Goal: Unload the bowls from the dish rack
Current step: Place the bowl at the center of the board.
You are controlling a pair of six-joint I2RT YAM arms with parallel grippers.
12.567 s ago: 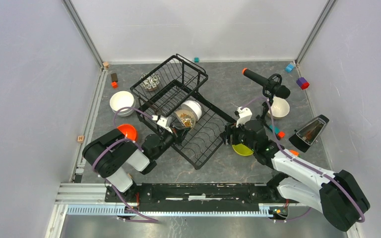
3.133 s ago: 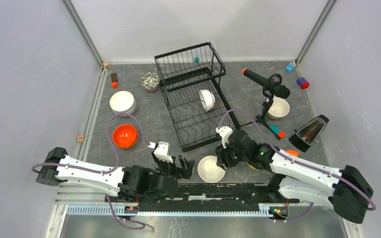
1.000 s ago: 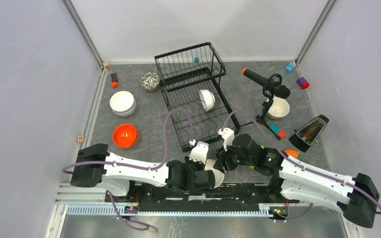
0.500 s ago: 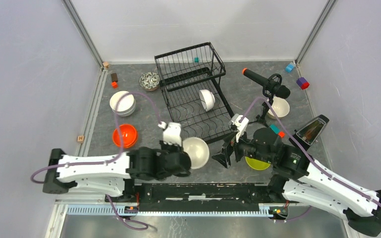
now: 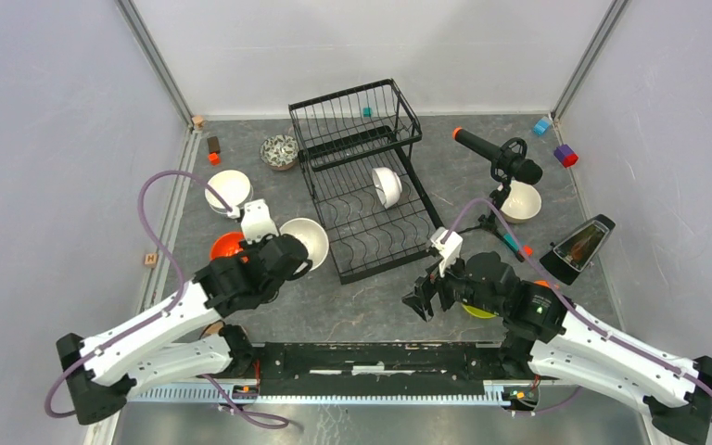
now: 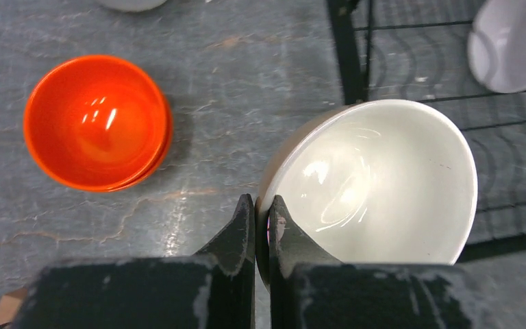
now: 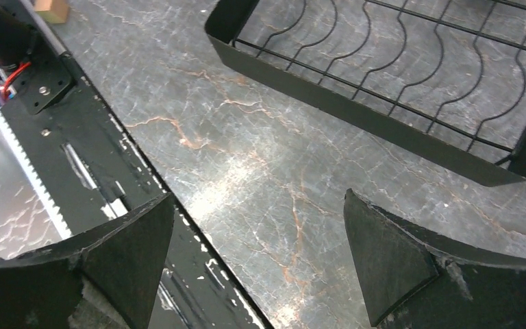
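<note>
In left claw (image 6: 261, 208), cream bowl (image 6: 377, 179)

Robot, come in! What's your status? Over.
Left hand shut on cream bowl. Right hand open, empty. One white bowl in dish rack. Orange bowl nearby.

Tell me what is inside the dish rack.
One white bowl leans on edge in the lower tray of the dish rack; the other slots show bare wire. A small teal block shows through the upper shelf's wires; whether inside or behind cannot be told.
</note>
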